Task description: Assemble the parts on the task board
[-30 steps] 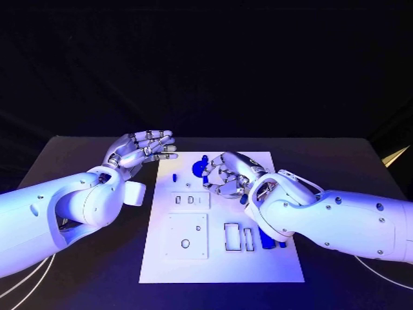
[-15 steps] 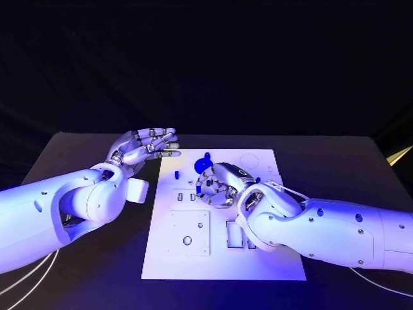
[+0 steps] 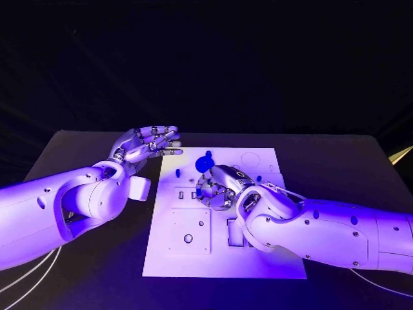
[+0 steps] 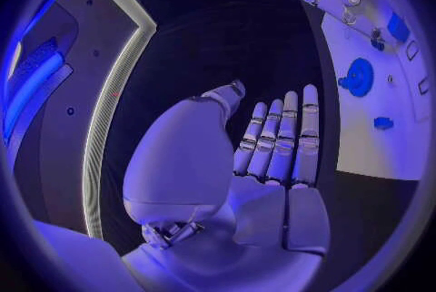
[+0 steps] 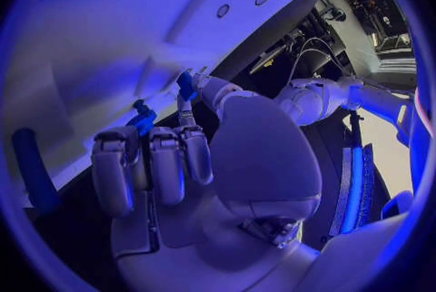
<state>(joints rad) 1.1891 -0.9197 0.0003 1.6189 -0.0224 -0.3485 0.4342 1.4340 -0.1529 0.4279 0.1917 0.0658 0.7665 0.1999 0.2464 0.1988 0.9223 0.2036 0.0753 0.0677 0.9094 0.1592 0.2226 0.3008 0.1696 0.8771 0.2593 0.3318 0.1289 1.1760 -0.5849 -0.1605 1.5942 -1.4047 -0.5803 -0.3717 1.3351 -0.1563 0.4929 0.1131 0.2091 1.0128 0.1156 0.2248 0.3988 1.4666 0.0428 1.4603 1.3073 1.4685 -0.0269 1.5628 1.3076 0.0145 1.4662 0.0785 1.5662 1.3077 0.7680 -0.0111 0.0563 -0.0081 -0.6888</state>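
Observation:
The white task board [image 3: 273, 258] lies in the middle of the black table. A round blue part [image 3: 204, 161] and a small blue peg [image 3: 177, 174] sit at its far end; the left wrist view shows the same round part [image 4: 360, 77]. My right hand [image 3: 221, 185] hovers low over the board's middle with its fingers curled. In the right wrist view its thumb and a finger pinch a small blue part [image 5: 185, 83]. My left hand [image 3: 149, 143] is held up beside the board's far left corner, its fingers straight and apart [image 4: 277, 143], holding nothing.
A long blue cylinder [image 5: 33, 170] lies on the board beside my right hand. Several empty slots and a square plate with an oval hole [image 3: 187, 238] fill the board's near half. Black table [image 3: 76, 161] lies around the board.
My right hand has moved left and nearer across the board, from beside the round blue part to over the middle slots. The left hand has hardly moved.

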